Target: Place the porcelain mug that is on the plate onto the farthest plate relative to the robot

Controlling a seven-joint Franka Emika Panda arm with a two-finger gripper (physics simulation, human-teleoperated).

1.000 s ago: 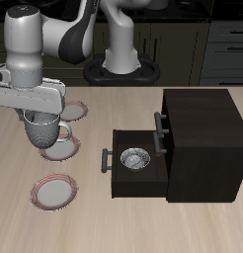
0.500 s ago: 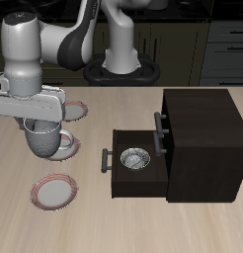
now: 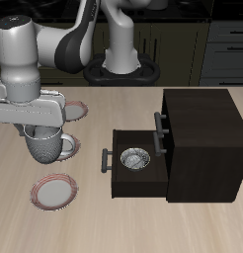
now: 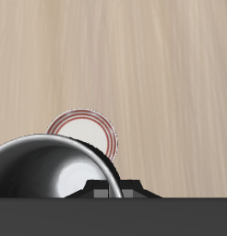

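My gripper (image 3: 41,128) is shut on the rim of the porcelain mug (image 3: 42,147) and holds it in the air, upright, handle toward the drawer. The mug hangs between two red-rimmed plates. The plate (image 3: 68,148) just behind it is partly hidden by the mug. The farthest plate (image 3: 52,192) lies empty near the table's front edge, a little ahead of the mug. In the wrist view the glossy mug (image 4: 46,171) fills the near field, and a red-rimmed plate (image 4: 86,132) shows just past it on the bare wood.
A third red-rimmed plate (image 3: 76,111) lies farther back toward the robot's base. A dark cabinet (image 3: 201,138) stands beside them with its drawer (image 3: 128,176) pulled open; a small round dish (image 3: 134,158) sits inside.
My gripper has carried the mug away from the middle plate toward the table's front edge, closer to the farthest plate. Nothing else has moved.
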